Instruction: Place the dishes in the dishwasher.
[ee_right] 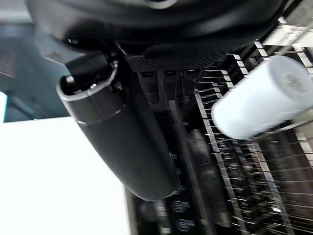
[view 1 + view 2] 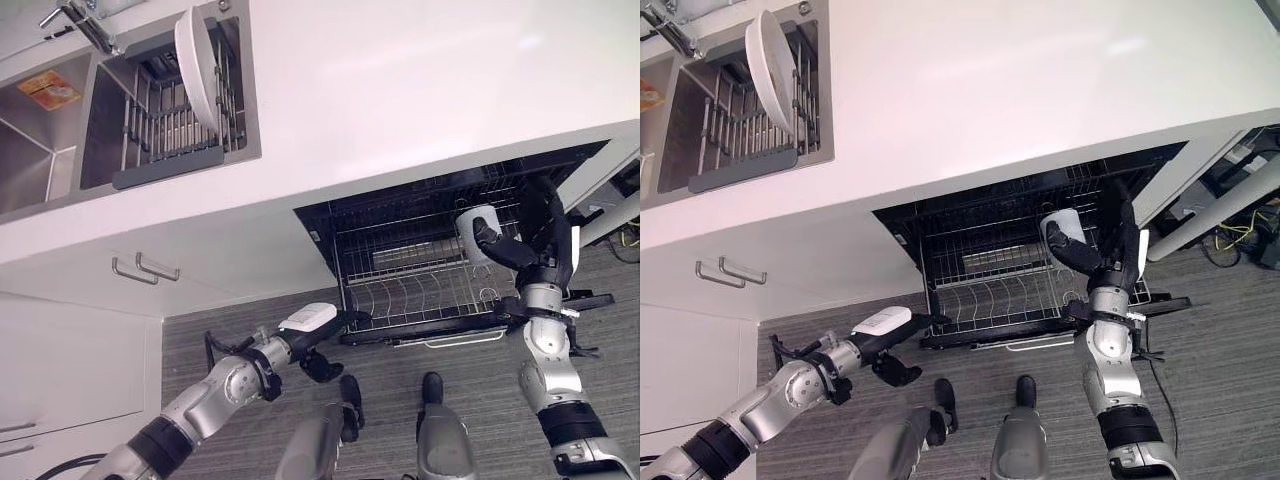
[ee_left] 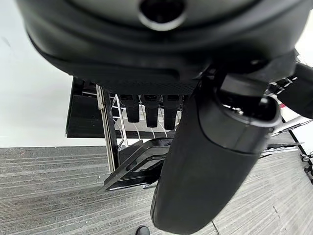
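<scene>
A white cup (image 2: 476, 228) lies on its side on the wire tines of the pulled-out dishwasher rack (image 2: 420, 292). My right hand (image 2: 545, 240) is just right of the cup, open, with straight fingers pointing up and the thumb reaching toward the cup. In the right wrist view the cup (image 1: 264, 98) rests on the rack (image 1: 230, 186), apart from the thumb (image 1: 124, 142). My left hand (image 2: 312, 330) hangs low by the rack's left front corner, open and holding nothing. A white plate (image 2: 197, 70) stands upright in the sink's dish rack (image 2: 165, 135).
The white counter (image 2: 420, 90) runs above the open dishwasher. A faucet (image 2: 80, 22) stands over the sink, and an orange item (image 2: 48, 90) lies in the left basin. White cabinet doors with handles (image 2: 145, 270) are left of the dishwasher, above grey floor (image 2: 250, 325).
</scene>
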Controlling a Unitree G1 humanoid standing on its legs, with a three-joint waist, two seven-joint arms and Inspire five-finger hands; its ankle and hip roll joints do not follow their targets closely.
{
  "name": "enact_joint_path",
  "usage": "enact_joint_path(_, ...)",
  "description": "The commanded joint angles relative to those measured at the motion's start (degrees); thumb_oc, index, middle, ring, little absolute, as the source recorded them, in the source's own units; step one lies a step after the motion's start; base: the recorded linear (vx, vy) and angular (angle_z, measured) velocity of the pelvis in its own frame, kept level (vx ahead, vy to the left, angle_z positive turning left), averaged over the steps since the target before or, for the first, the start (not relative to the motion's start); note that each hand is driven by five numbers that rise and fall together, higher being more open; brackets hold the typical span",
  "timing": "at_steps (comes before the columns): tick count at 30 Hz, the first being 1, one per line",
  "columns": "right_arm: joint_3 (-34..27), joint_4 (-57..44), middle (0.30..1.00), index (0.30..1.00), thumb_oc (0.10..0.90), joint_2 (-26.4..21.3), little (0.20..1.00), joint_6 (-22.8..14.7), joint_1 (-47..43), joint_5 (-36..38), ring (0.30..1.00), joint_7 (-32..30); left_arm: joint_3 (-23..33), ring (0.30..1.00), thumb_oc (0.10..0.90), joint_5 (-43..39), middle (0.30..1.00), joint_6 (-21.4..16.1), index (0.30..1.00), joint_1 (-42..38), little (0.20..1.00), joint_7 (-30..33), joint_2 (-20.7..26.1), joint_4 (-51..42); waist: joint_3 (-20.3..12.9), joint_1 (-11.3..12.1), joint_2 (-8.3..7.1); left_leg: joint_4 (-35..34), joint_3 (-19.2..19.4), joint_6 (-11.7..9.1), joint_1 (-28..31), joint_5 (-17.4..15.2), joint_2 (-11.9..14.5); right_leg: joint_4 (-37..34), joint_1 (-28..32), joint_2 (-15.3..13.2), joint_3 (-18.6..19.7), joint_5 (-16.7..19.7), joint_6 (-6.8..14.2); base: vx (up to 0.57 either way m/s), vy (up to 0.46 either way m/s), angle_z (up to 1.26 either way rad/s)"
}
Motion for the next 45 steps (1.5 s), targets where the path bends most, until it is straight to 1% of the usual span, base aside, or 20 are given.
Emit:
enact_joint_path(1, -3.24, -5.79, 0.900, 0.900, 0.800, -0.11, 0.900, -9.95, 1.32, -1.68, 0.900, 0.71, 3.08, 0.900, 0.800, 1.14, 0.900, -3.05, 0.900, 2.04, 0.900, 3.54, -2.41, -4.11, -8.11, 0.20, -1.41, 1.15, -1.02, -2.42, 1.10, -5.37, 2.66, 6.87, -0.70, 1.00, -0.94, -9.04, -0.82, 0.00, 0.000, 0.00)
enact_joint_path(5, -2.75, -9.14, 0.900, 0.900, 0.800, 1.31, 0.900, -12.14, 4.48, -0.48, 0.900, 3.39, 5.07, 0.900, 0.800, -0.91, 0.900, -2.55, 0.900, 3.67, 0.900, 6.92, -3.00, -2.85, -10.01, -0.08, -2.49, 1.15, -0.78, -2.57, 1.89, -5.80, 3.16, 6.87, 0.14, 1.43, -1.02, -9.61, -1.04, -0.02, -0.030, -0.01)
enact_joint_path(9, -1.69, -12.80, 0.900, 0.900, 0.800, 3.66, 0.900, -14.59, 8.19, 2.29, 0.900, 5.65, 11.62, 0.900, 0.800, -17.42, 0.900, -10.84, 0.900, 7.63, 0.900, 16.76, -6.69, -2.36, -11.84, 0.27, -3.73, 1.15, 0.08, -2.83, 3.45, -6.26, 3.99, 6.87, 1.69, 1.91, -1.46, -10.64, -1.77, -0.01, -0.047, -0.02)
enact_joint_path(10, -2.37, -14.65, 0.900, 0.900, 0.800, 4.94, 0.900, -15.24, 10.36, 1.87, 0.900, 6.32, 15.20, 0.900, 0.800, -23.39, 0.900, -13.75, 0.900, 9.31, 0.900, 16.96, -8.76, -2.01, -12.46, 0.07, -4.39, 1.15, 1.31, -3.01, 4.24, -6.16, 4.60, 6.87, 2.09, 1.88, -1.95, -10.85, -2.27, -0.04, -0.027, 0.06)
enact_joint_path(12, -2.67, -16.53, 0.900, 0.900, 0.800, 5.83, 0.900, -15.72, 11.96, 1.15, 0.900, 7.47, 18.65, 0.900, 0.800, -30.99, 0.900, -15.81, 0.900, 11.16, 0.900, 16.39, -11.23, -1.64, -12.90, 0.28, -5.32, 1.15, 1.75, -3.19, 4.96, -5.67, 4.77, 6.87, 2.33, 1.65, -1.93, -10.76, -2.92, -0.04, 0.037, 0.23)
enact_joint_path(15, -2.46, -19.22, 0.900, 0.900, 0.800, 6.77, 0.900, -15.41, 12.95, -0.33, 0.900, 7.42, 25.72, 0.900, 0.800, -43.27, 0.900, -18.32, 0.900, 15.68, 0.900, 8.99, -16.99, -3.73, -12.78, 2.27, -7.09, 1.15, -1.93, -3.62, 5.57, -4.18, 4.70, 6.87, 2.84, 0.92, -0.33, -9.95, -3.37, -0.02, 0.203, 0.12)
enact_joint_path(20, -3.65, -22.53, 0.900, 0.900, 0.800, 6.63, 0.900, -16.38, 12.99, -1.02, 0.900, 5.24, 29.77, 0.900, 0.800, -56.30, 0.900, -19.54, 0.900, 18.50, 0.900, -2.43, -19.65, -8.95, -13.19, 2.94, -5.96, 1.15, -6.00, -5.46, 4.25, -3.60, 8.51, 6.87, 3.25, 0.63, 0.72, -10.26, -2.11, 0.00, 0.441, 0.02)
enact_joint_path(22, -5.51, -25.03, 0.900, 0.900, 0.800, 6.13, 0.900, -16.53, 13.28, -0.42, 0.900, 4.47, 30.43, 0.900, 0.800, -62.19, 0.900, -22.83, 0.900, 17.73, 0.900, -8.19, -19.59, -11.80, -13.71, 1.88, -5.07, 1.15, -5.78, -5.65, 3.90, -4.55, 8.42, 6.87, 3.30, -1.24, 1.35, -10.10, -0.39, 0.05, 0.661, 0.15)
enact_joint_path(24, -7.18, -27.58, 0.900, 0.900, 0.800, 7.20, 0.900, -16.64, 14.70, 0.17, 0.900, 5.12, 31.18, 0.900, 0.800, -63.77, 0.900, -24.08, 0.900, 16.39, 0.900, -11.75, -19.03, -14.36, -14.31, 1.24, -5.15, 1.15, -4.76, -4.30, 4.56, -5.82, 5.89, 6.87, 2.77, -4.26, 1.79, -7.94, 2.36, 0.04, 0.516, 0.02)
enact_joint_path(27, -7.58, -29.13, 0.900, 0.900, 0.800, 9.60, 0.900, -16.37, 15.08, -0.36, 0.900, 6.99, 32.64, 0.900, 0.800, -66.15, 0.900, -21.34, 0.900, 15.74, 0.900, -14.38, -18.71, -17.90, -14.96, 1.89, -5.10, 1.15, -4.02, -2.35, 5.11, -6.95, 3.30, 6.87, 2.13, -6.76, 0.50, -5.34, 3.31, 0.04, 0.341, -0.05)
enact_joint_path(28, -7.23, -29.87, 0.900, 0.900, 0.800, 10.17, 0.900, -15.46, 14.69, -0.50, 0.900, 7.86, 33.38, 0.900, 0.800, -66.63, 0.900, -20.78, 0.900, 15.79, 0.900, -14.35, -18.44, -19.32, -15.18, 2.66, -4.97, 1.15, -3.06, -1.80, 5.35, -7.13, 2.76, 6.87, 2.07, -7.36, -1.88, -4.48, 3.15, 0.03, 0.319, -0.46)
enact_joint_path(29, -6.89, -30.84, 0.900, 0.900, 0.800, 10.52, 0.900, -14.53, 14.14, -1.13, 0.900, 8.10, 34.50, 0.900, 0.800, -67.59, 0.900, -18.97, 0.900, 15.84, 0.900, -15.33, -17.89, -21.15, -15.65, 3.75, -4.80, 1.15, -1.55, -0.95, 5.38, -7.42, 2.45, 6.87, 2.37, -6.38, -4.97, -4.04, 3.00, 0.02, 0.255, -0.69)
enact_joint_path(30, -6.91, -31.16, 0.900, 0.900, 0.800, 10.53, 0.900, -14.32, 14.10, -1.50, 0.900, 7.78, 34.98, 0.900, 0.800, -68.24, 0.900, -18.17, 0.900, 15.74, 0.900, -16.13, -17.67, -21.88, -15.86, 3.94, -4.72, 1.15, -1.36, -0.62, 5.22, -7.57, 2.38, 6.87, 2.44, -5.18, -5.33, -4.36, 2.86, 0.02, 0.194, -0.76)
enact_joint_path(31, -6.98, -31.47, 0.900, 0.900, 0.800, 10.52, 0.900, -14.00, 14.14, -2.08, 0.900, 7.35, 35.46, 0.900, 0.800, -69.16, 0.900, -17.74, 0.900, 15.64, 0.900, -17.54, -17.41, -22.64, -15.93, 4.09, -4.66, 1.15, -1.27, -0.33, 5.38, -7.99, 2.28, 6.87, 2.81, -3.81, -5.41, -5.09, 2.74, 0.03, 0.136, -0.58)
enact_joint_path(32, -7.01, -31.99, 0.900, 0.900, 0.800, 10.32, 0.900, -13.58, 14.43, -2.17, 0.900, 6.76, 35.85, 0.900, 0.800, -70.58, 0.900, -16.57, 0.900, 15.26, 0.900, -19.29, -17.14, -23.86, -16.16, 3.91, -4.49, 1.15, -1.64, 0.22, 5.13, -8.25, 1.95, 6.87, 3.03, 0.06, -4.79, -6.01, 1.62, 0.03, 0.145, -0.31)
enact_joint_path(34, -7.13, -31.59, 0.900, 0.900, 0.800, 10.24, 0.900, -13.27, 14.47, -1.32, 0.900, 7.28, 36.18, 0.900, 0.800, -72.92, 0.900, -13.46, 0.900, 14.70, 0.900, -21.43, -17.08, -24.98, -16.60, 3.80, -4.45, 1.15, -2.69, 0.85, 4.44, -8.31, 1.09, 7.28, 2.85, 4.65, -4.17, -7.14, -0.14, 0.02, 0.103, -0.06)
enact_joint_path(36, -6.72, -29.90, 0.900, 0.900, 0.800, 9.66, 0.900, -14.03, 14.01, -0.12, 0.900, 8.42, 35.43, 0.900, 0.800, -68.77, 0.900, -9.48, 0.900, 13.78, 0.900, -20.27, -17.16, -24.26, -16.84, 3.77, -4.99, 1.15, -3.78, 1.07, 3.69, -7.96, -1.21, 7.83, 2.30, 10.24, -3.44, -8.63, -2.43, 0.00, 0.017, 0.13)
enact_joint_path(39, -7.12, -28.87, 0.900, 0.900, 0.800, 8.22, 0.900, -15.17, 14.00, 1.37, 0.900, 10.10, 34.15, 0.900, 0.800, -66.53, 0.900, -7.32, 0.900, 12.93, 0.900, -20.40, -16.65, -21.59, -16.47, 3.50, -5.36, 1.15, -4.91, 0.61, 3.31, -7.26, -2.75, 6.87, 2.16, 10.80, -2.36, -10.41, -3.78, -0.02, -0.046, 0.16)
enact_joint_path(43, -9.73, -26.44, 0.900, 0.900, 0.800, 5.68, 0.900, -16.67, 13.69, 6.41, 0.900, 14.73, 32.79, 0.900, 0.800, -63.22, 0.900, 2.81, 0.900, 15.86, 0.900, -25.67, -16.10, -14.70, -16.41, 3.60, -6.94, 1.15, -3.28, 0.20, 4.50, -6.97, -4.41, 6.87, 0.73, 8.37, -1.46, -10.80, -4.20, -0.02, -0.096, 0.17)
enact_joint_path(45, -11.23, -25.82, 0.900, 0.900, 0.800, 4.23, 0.900, -17.27, 14.05, 8.32, 0.900, 15.81, 31.33, 0.900, 0.800, -57.58, 0.900, 5.92, 0.900, 18.17, 0.900, -29.61, -15.03, -10.12, -15.54, 3.83, -8.24, 1.92, -2.17, -1.05, 4.86, -3.96, -5.07, 6.87, 0.86, 7.26, 0.49, -10.43, -4.46, -0.01, -0.113, 0.02)
